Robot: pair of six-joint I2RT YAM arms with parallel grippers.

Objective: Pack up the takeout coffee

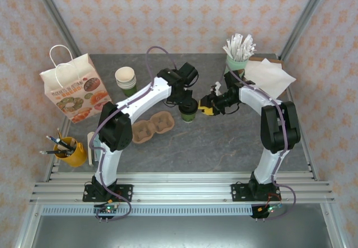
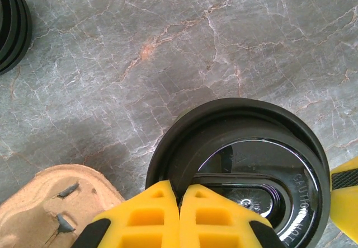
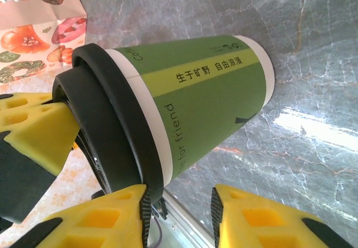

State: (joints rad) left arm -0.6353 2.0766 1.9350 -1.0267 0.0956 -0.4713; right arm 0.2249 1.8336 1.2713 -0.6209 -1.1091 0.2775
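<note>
Top view: small green-and-cream paper cup (image 1: 188, 113) with round black plastic lid (image 1: 188, 108) stood upright mid-table. Left gripper (image 1: 184, 101) over lid from 12 o'clock. Right gripper (image 1: 206, 108) just beside, 3 o'clock. Brown moulded cardboard carrier (image 1: 152, 126) near, 8 o'clock. Printed paper bag (image 1: 72, 88) well apart, 10 o'clock.

Left wrist: fingers (image 2: 218, 217) drawn together at lid rim; pinching or pressing, could not tell.

Right wrist: fingers (image 3: 263, 220) spread, not clamped on cup.

Step probably securing cup. Next move calls for right gripper to back off, open, with cup left standing. Free table at 6 o'clock.
</note>
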